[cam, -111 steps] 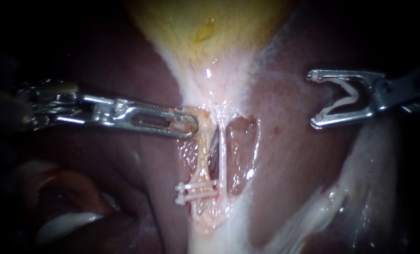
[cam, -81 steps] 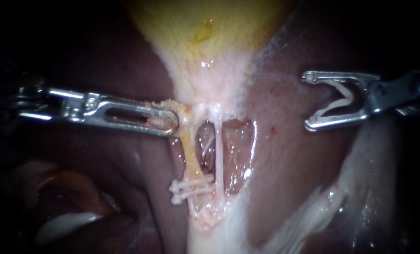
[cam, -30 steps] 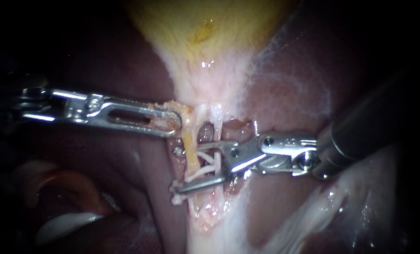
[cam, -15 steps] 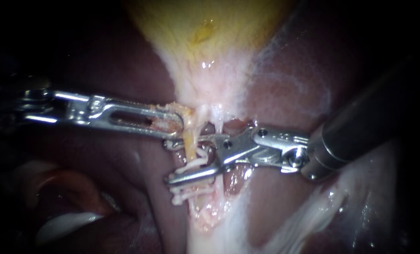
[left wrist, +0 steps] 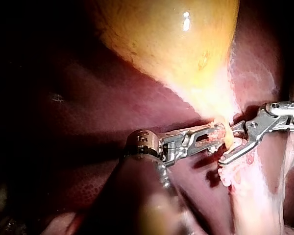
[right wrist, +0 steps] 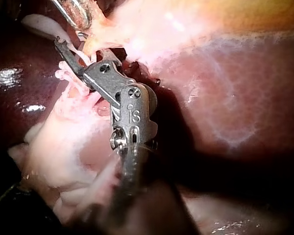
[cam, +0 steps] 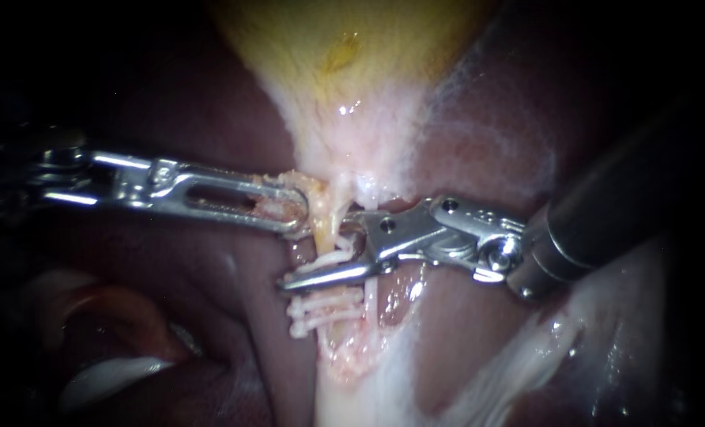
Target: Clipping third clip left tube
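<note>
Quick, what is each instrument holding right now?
Left instrument: shut on the left tube.
Right instrument: partly open, holding an unclosed clip around the left tube.

The gallbladder (cam: 352, 47) is mustard yellow with a darker amber blotch, paling to pinkish white at its neck, and the liver (cam: 487, 158) around it is deep maroon with wet white glints. The left instrument (cam: 289, 209) and the right instrument (cam: 321, 265) are both bright silver at the tip, the left one's slot flecked orange-tan, the right one's shaft dark grey. The left tube (cam: 325, 229) is yellow-orange, the clip (cam: 335, 257) against it and the two clips (cam: 325, 312) lower down are white, and the band of tissue (cam: 352, 395) beneath is pale pink-white.
</note>
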Available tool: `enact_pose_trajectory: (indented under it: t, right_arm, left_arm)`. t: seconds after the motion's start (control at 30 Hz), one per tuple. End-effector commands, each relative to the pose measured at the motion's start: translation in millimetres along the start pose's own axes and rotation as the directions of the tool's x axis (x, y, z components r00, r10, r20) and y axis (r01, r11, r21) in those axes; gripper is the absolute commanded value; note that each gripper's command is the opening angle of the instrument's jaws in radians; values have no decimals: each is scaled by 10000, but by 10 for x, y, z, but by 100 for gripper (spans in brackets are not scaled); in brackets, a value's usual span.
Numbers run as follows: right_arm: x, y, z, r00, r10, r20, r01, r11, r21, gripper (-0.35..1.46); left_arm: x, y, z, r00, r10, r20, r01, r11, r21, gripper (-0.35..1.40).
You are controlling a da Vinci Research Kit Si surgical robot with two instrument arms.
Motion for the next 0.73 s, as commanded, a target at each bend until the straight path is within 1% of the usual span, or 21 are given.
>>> enact_pose_trajectory:
  t: [0.03, 0.07, 0.1, 0.33, 0.73]
  right_arm:
    - [0, -1, -1, 9992, 389, 8, -389, 9992, 10, -35]
    - [-1, -2, -2, 9977, 683, 13, -684, 9977, 39, -35]
    - [-1, -2, -3, 9968, 799, 4, -799, 9968, 11, -35]
    - [-8, 0, -7, 9971, 764, 2, -764, 9971, -61, -35]
    - [-8, 1, -8, 9971, 764, 1, -764, 9971, -65, -35]
  left_arm:
    - [0, 0, 0, 10000, -2, -1, 2, 10000, 4, -35]
    - [0, 0, 0, 10000, -2, -2, 2, 10000, 4, -35]
    - [0, 0, 0, 10000, -1, -2, 1, 10000, 4, -35]
    - [0, 0, 0, 10000, -2, -1, 2, 10000, 4, -35]
    - [0, 0, 0, 10000, -4, -1, 4, 10000, 3, -35]
